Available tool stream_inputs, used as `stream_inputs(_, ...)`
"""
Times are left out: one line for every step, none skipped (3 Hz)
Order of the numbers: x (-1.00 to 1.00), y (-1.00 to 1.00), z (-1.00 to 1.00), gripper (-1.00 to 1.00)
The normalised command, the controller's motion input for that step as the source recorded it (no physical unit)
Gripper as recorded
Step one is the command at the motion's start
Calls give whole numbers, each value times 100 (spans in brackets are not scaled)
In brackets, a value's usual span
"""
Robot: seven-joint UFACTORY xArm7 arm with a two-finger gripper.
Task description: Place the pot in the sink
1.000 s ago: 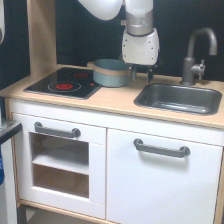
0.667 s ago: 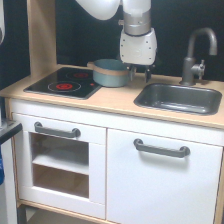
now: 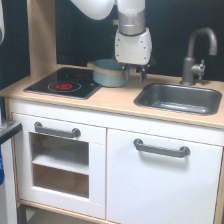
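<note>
The light blue-grey pot (image 3: 107, 73) with a tan rim band stands on the counter at the back, at the right edge of the black stovetop (image 3: 64, 83). My gripper (image 3: 135, 75) hangs straight down just to the exterior view's right of the pot. Its jaws are apart and empty, and the left finger (image 3: 127, 74) is close to the pot's right side. The dark grey sink (image 3: 180, 98) is set in the counter to the exterior view's right of the gripper, with nothing in it. Its grey curved faucet (image 3: 196, 51) stands behind it.
The stovetop has red rings. A tall wooden side post (image 3: 41, 35) rises at the exterior view's left. A dark back wall stands behind the counter (image 3: 115, 102). White cabinet doors with grey handles (image 3: 161, 148) are below.
My gripper has shifted a little toward the exterior view's left, closer to the pot's right side. The pot has not moved.
</note>
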Motion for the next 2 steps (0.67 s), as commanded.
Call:
stream_inputs(-32, -5, 51, 100)
stream_inputs(-28, -3, 45, 100)
